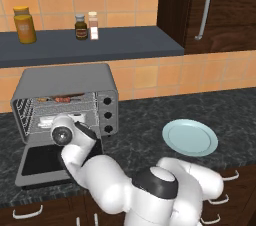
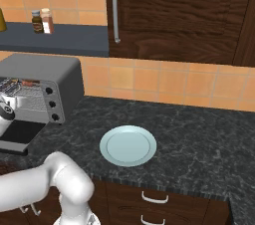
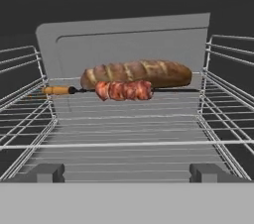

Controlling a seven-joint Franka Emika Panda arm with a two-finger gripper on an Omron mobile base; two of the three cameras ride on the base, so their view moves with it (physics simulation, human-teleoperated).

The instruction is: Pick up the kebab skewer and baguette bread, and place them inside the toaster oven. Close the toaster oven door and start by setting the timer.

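Note:
The grey toaster oven (image 1: 65,77) stands on the dark counter with its door (image 1: 40,162) folded down flat in front. Inside, on the wire rack (image 3: 124,134), the golden-brown baguette bread (image 3: 136,73) lies across the back. The kebab skewer (image 3: 124,90) rests just in front of it and touches it, its orange handle pointing left. My gripper (image 3: 127,172) is open at the oven's mouth, its fingertips (image 3: 42,172) wide apart and holding nothing. It is well short of both foods. The wrist hides part of the oven opening in the left base view.
Three black knobs (image 1: 107,115) run down the oven's right side. A bare pale-blue plate (image 1: 190,137) lies on the counter to the right. Jars (image 1: 25,25) and bottles (image 1: 86,26) stand on the shelf above. A dark cabinet with a handle (image 1: 204,7) is at the upper right.

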